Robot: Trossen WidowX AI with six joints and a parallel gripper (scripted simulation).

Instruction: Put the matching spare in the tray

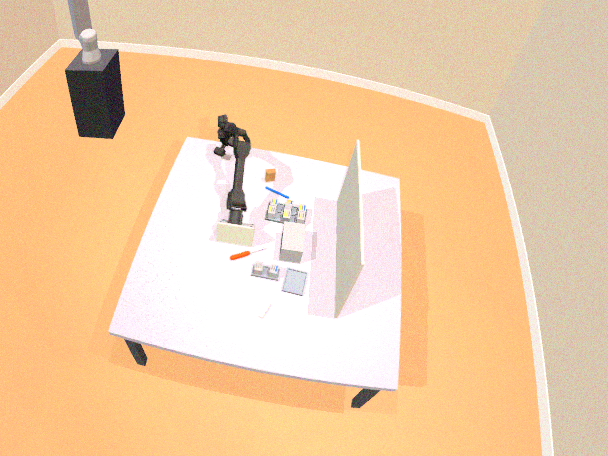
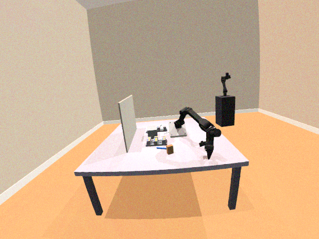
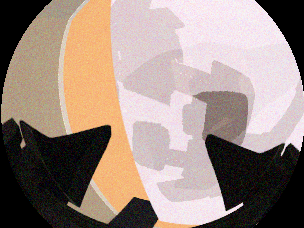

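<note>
My gripper (image 2: pixel 209 158) (image 3: pixel 160 136) is open and empty. It points down low over the table near the arm's side of the far edge, well away from the parts. Several small units (image 1: pixel 287 213) (image 2: pixel 156 139) with yellow and blue marks stand in a dark rack (image 1: pixel 280 213). A smaller holder (image 1: pixel 265 273) carries two units, one pale and one with a blue mark. A flat blue-grey tray (image 1: pixel 295 281) lies beside it and looks empty. A grey box (image 1: pixel 292 241) (image 2: pixel 152 133) stands between rack and tray. No part code is readable, and I cannot tell which unit is the mounted one.
A tall pale panel (image 1: pixel 349 230) (image 2: pixel 127 123) stands upright beyond the rack and tray. A brown block (image 1: pixel 270 175) (image 2: pixel 170 149) and a blue stick (image 1: pixel 277 192) (image 2: pixel 161 148) lie near the rack. An orange-handled screwdriver (image 1: pixel 240 255) lies by the arm's base plate (image 1: pixel 235 235).
</note>
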